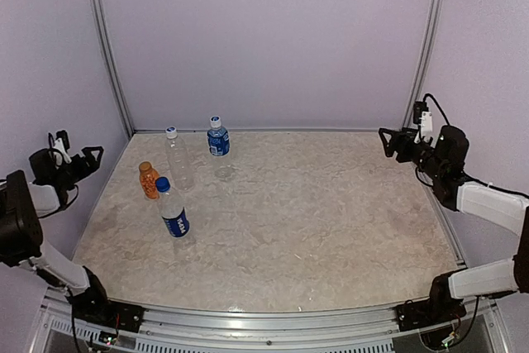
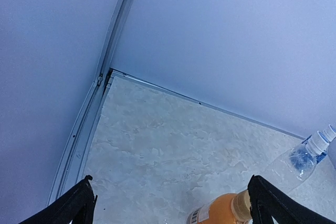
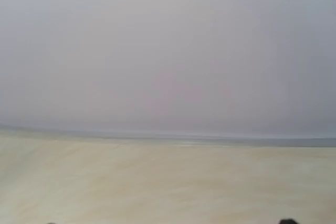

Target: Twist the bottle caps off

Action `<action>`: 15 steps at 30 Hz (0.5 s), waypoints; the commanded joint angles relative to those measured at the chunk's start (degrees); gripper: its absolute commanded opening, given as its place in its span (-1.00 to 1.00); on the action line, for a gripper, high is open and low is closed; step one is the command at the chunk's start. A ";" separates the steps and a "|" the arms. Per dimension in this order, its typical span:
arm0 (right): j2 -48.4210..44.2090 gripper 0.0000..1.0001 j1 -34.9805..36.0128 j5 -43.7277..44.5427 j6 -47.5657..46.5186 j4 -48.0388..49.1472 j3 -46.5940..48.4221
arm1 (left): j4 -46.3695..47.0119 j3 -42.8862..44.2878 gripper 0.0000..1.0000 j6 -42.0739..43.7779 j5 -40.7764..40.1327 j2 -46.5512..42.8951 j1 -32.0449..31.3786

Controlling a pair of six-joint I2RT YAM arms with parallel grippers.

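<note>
From where I stand, the left arm's black two-finger tool (image 2: pixel 170 187) hangs spread wide with nothing between its fingers, raised off the left edge of the pale marbled counter (image 1: pixel 331 212) and looking down toward the bottles. The right arm's black tool (image 1: pixel 395 140) hovers well apart from them at the far right, also empty and, as far as the overhead view shows, parted; its own camera is too blurred to add anything. All four bottles stand upright in a loose cluster on the left half of the counter, every cap on. The short bottle with orange contents (image 1: pixel 149 182) and its orange-brown cap (image 1: pixel 145 167) is nearest the left tool, with the tall plain clear bottle (image 1: pixel 178 164) and its whitish cap (image 1: pixel 171 132) just beside it. A blue-labelled clear bottle (image 1: pixel 173 214) with a blue cap (image 1: pixel 162 183) stands in front, and a second blue-labelled bottle (image 1: pixel 218 141) with a pale cap (image 1: pixel 216 121) at the back. Nothing is begun, I'd say. To do the first one well, one tool should clamp a bottle body low so it cannot spin or tip, while the other comes straight down over the cap, closes squarely on its rim and turns. These bottles look light and crushable, so the hold wants to be snug, not hard, and the neighbours stand close enough to be knocked.
</note>
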 commanded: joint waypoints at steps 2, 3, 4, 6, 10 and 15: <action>-1.34 0.78 20.79 -0.85 -1.43 -23.05 15.35 | -6.55 4.46 0.98 -9.41 23.15 1.52 11.03; -0.34 0.78 24.97 0.73 -2.24 -25.08 17.48 | -8.12 6.11 0.98 -9.31 26.41 2.16 12.18; 0.98 0.78 29.31 2.57 -2.99 -26.57 21.25 | -11.00 7.78 0.97 -8.10 28.48 2.31 12.73; 5.02 0.78 37.90 7.44 -4.94 -27.75 26.96 | -23.49 11.65 0.97 -2.13 30.53 2.08 12.12; 18.12 0.79 50.98 16.21 -8.65 -32.09 41.35 | -43.44 14.86 0.97 14.59 25.98 -2.67 6.17; 38.13 0.79 60.35 17.23 -12.02 -39.67 65.39 | -52.96 15.04 0.98 23.38 23.65 -12.28 1.84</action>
